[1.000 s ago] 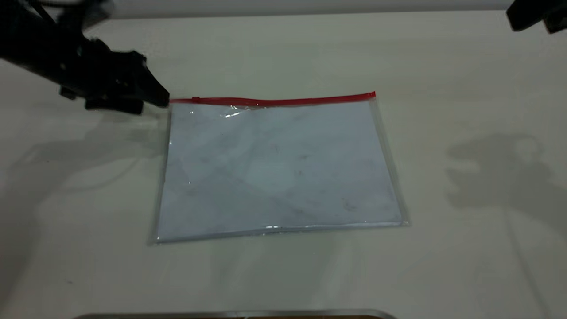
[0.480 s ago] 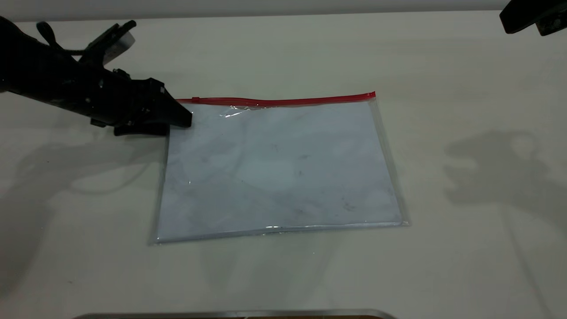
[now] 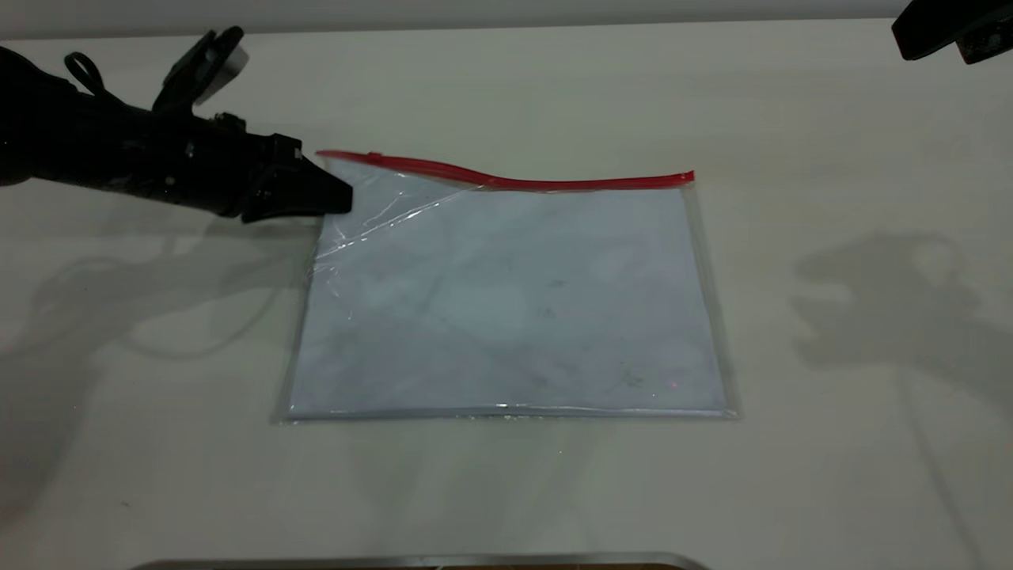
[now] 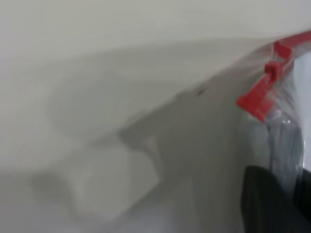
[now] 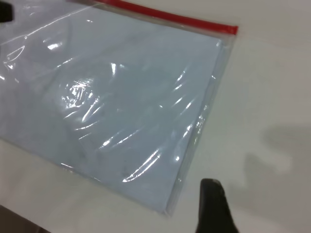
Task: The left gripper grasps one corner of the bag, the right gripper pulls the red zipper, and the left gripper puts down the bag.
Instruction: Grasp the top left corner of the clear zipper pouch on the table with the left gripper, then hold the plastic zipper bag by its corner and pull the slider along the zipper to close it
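The left gripper [image 3: 344, 198] is clamped on the far left corner of the bag [image 3: 506, 301], lifting it so the red zipper [image 3: 506, 180] bows upward. The rest lies flat on the table [image 3: 831, 356]. The right gripper [image 3: 950, 32] hangs far right; its fingers are open.

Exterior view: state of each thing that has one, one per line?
Bag: flat on the table, except the far left corner, lifted and creased.
Red zipper: bowed upward toward its left end; slider near that end.
Left tool: shut on the bag's far left corner.
Right tool: parked at far right, off the bag.
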